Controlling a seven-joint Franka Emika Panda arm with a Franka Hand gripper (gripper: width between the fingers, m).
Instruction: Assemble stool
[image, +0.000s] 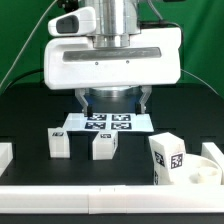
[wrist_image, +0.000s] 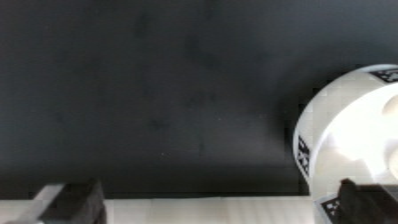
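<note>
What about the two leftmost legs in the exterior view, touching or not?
Apart. The exterior view shows a strip of bare black table between the left leg and the middle leg.

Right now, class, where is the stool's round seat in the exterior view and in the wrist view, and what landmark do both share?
Exterior view: the round seat lies at the exterior view's lower right, beside an upright leg.
Wrist view: the curved white tagged shape is probably that seat, cut off by the frame edge, near one of the fingers.
Shared landmark: the open pincer, whose fingers edge the wrist view.
</note>
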